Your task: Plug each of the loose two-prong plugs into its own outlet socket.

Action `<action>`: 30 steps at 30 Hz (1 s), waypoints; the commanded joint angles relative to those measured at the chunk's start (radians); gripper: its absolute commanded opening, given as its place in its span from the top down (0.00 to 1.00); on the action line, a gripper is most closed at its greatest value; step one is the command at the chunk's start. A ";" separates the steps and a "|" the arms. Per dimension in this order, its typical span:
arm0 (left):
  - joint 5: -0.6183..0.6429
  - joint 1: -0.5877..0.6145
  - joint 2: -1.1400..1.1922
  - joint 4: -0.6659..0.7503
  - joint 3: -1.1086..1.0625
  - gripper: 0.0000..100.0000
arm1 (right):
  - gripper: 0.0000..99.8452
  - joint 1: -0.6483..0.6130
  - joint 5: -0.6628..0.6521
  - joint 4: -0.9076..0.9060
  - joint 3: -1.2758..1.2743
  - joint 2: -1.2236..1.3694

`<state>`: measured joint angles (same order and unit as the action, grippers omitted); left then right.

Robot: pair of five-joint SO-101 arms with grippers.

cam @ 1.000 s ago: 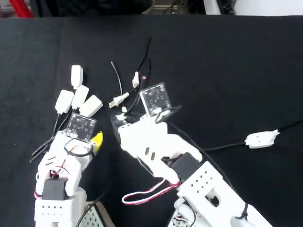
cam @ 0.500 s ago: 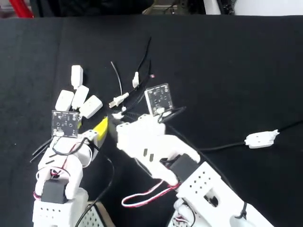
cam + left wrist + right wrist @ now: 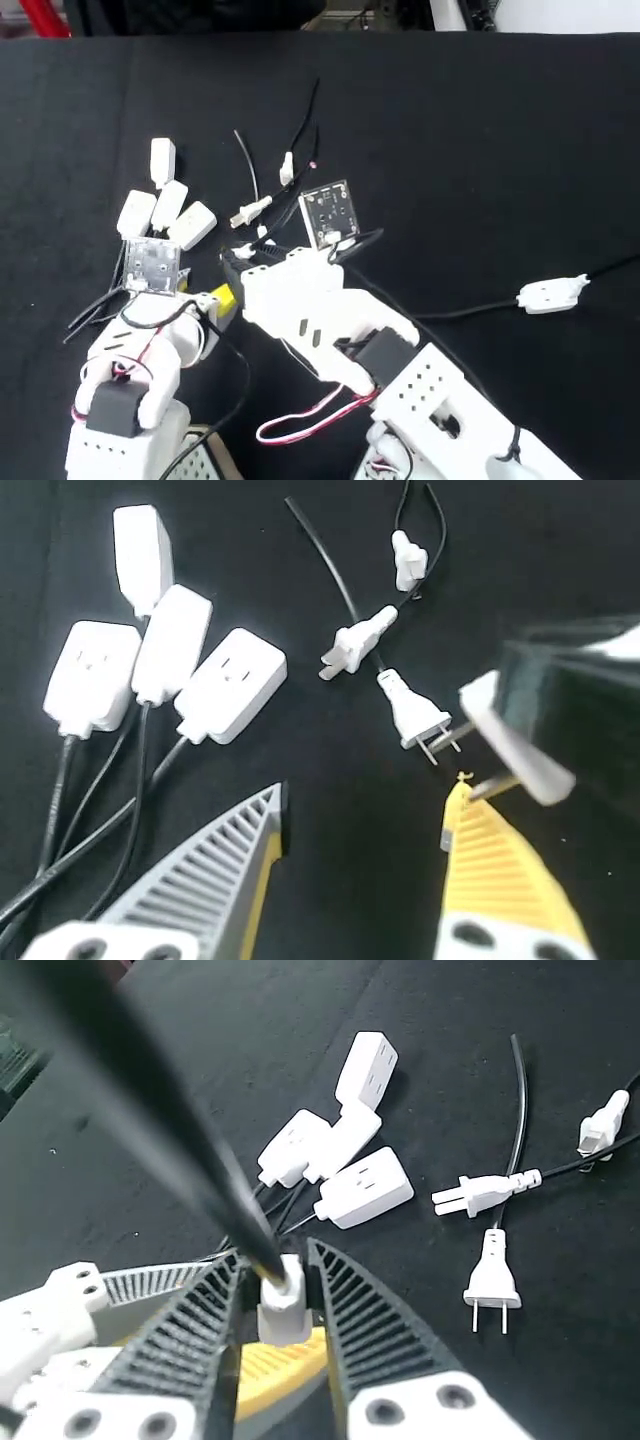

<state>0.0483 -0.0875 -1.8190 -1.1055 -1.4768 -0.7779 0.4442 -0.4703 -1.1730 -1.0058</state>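
Observation:
Several white outlet sockets [image 3: 168, 203] lie clustered at the left of the black table [image 3: 480, 150]; the same sockets [image 3: 232, 685] [image 3: 365, 1188] appear in both wrist views. Three loose two-prong plugs [image 3: 415, 712] [image 3: 492, 1280] rest beside them, near the middle [image 3: 250, 211]. My right gripper [image 3: 275, 1260] [image 3: 238, 265] is shut on another white plug [image 3: 283, 1310], its cable running up past the camera. That held plug [image 3: 505, 745] hangs just off my left gripper's yellow finger [image 3: 490, 870]. My left gripper [image 3: 350, 880] [image 3: 205, 300] is open, short of the sockets, holding nothing.
A separate white socket [image 3: 550, 293] on a black cable lies far right. Black cables [image 3: 305, 110] trail from the plugs toward the table's back. The two arms are close together at the front left. A red object [image 3: 40, 15] sits beyond the back left corner.
My left wrist has swung, and its yellow finger has risen a little, close under the right gripper. My right gripper has edged slightly left with the plug still in it.

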 commanded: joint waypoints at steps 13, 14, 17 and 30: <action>0.135 0.101 -0.005 0.068 0.068 0.74 | 0.99 -0.018 0.011 -0.040 0.033 0.007; 0.135 0.099 -0.005 0.068 0.068 0.74 | 0.99 -0.018 0.011 -0.040 0.033 0.007; 0.135 0.097 -0.005 0.078 0.068 0.74 | 0.99 -0.046 0.006 -0.041 0.033 0.007; 0.137 0.096 -0.005 0.046 0.091 0.74 | 0.99 -0.094 -0.023 -0.091 0.044 0.008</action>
<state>0.1680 -0.0046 -1.8159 -1.0671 -1.4676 -0.8378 0.4396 -0.5363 -1.1515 -1.0134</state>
